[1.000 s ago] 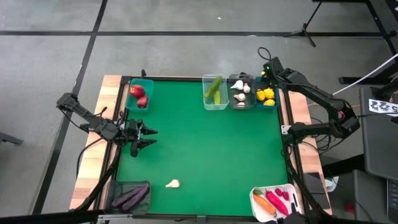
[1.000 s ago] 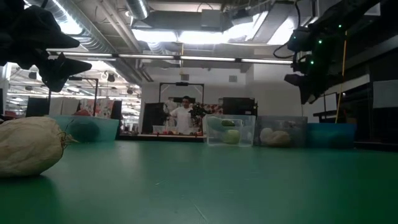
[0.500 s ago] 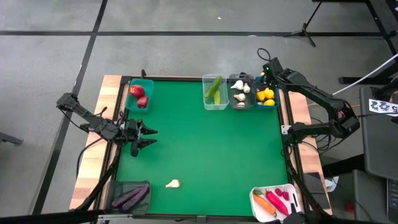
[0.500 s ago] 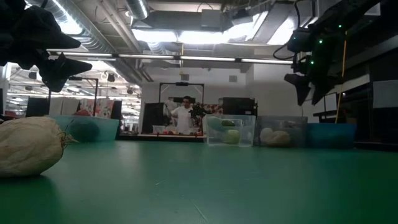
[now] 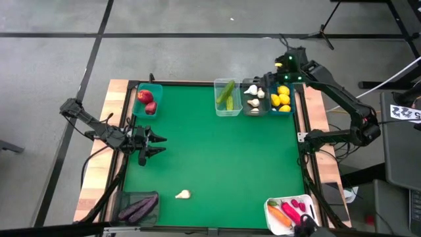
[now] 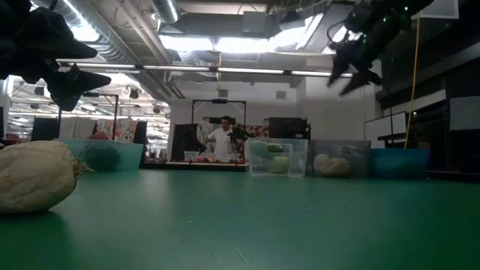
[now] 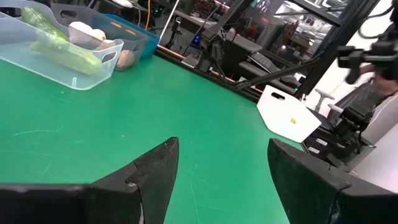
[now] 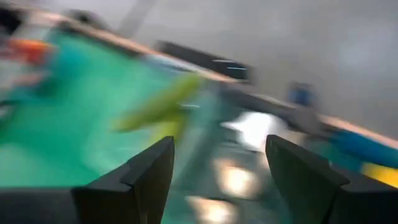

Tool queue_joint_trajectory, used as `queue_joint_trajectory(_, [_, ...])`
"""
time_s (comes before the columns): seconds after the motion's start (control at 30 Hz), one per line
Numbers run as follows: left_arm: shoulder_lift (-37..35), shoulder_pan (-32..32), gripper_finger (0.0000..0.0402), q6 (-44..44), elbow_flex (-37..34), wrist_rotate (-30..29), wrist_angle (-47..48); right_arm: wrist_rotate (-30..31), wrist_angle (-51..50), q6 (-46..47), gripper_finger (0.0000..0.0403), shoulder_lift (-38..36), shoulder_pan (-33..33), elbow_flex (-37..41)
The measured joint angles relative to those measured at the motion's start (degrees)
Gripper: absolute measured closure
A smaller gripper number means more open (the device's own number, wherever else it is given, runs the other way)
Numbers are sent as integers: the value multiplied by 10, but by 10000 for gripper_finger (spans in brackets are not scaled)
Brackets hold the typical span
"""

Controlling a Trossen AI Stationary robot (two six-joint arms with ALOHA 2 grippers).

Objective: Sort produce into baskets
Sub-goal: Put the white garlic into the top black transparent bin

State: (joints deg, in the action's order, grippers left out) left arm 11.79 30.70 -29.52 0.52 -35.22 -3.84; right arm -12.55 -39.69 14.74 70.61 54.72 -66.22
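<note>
Above the lemons [image 5: 281,99], the right claw [image 5: 279,66] gapes wide, seen not only from its wrist

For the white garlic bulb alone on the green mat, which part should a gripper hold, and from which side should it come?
Grip the garlic bulb across its round body, not its thin pointed tip. It lies on its side on the open mat, nothing touching it, so coming straight down from above seems best. The open left gripper is nearer.

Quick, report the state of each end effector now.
Left end effector: open, holding nothing, at the table's left edge.
Right end effector: open, holding nothing, above the far-right baskets.
</note>
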Motion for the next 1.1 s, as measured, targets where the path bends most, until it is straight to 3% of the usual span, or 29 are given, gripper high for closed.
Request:
queue_joint_trajectory(0.17, [0,0,161,0,0,0,0,-214,66,30,154,0,-25,-13])
queue_joint_trajectory(0.3, [0,0,161,0,0,0,0,-246,111,30,155,0,-97,-13])
queue_joint_trajectory(0.57, [0,0,161,0,0,0,0,-180,223,28,155,0,-288,-13])
queue_joint_trajectory(0.73, [0,0,161,0,0,0,0,-48,278,8,155,9,-419,-13])
queue_joint_trajectory(0.87, [0,0,161,-3,0,0,0,19,324,-20,155,42,-511,-13])
queue_joint_trajectory(1.1, [0,0,161,-5,0,0,0,56,472,-59,155,143,-627,-13])
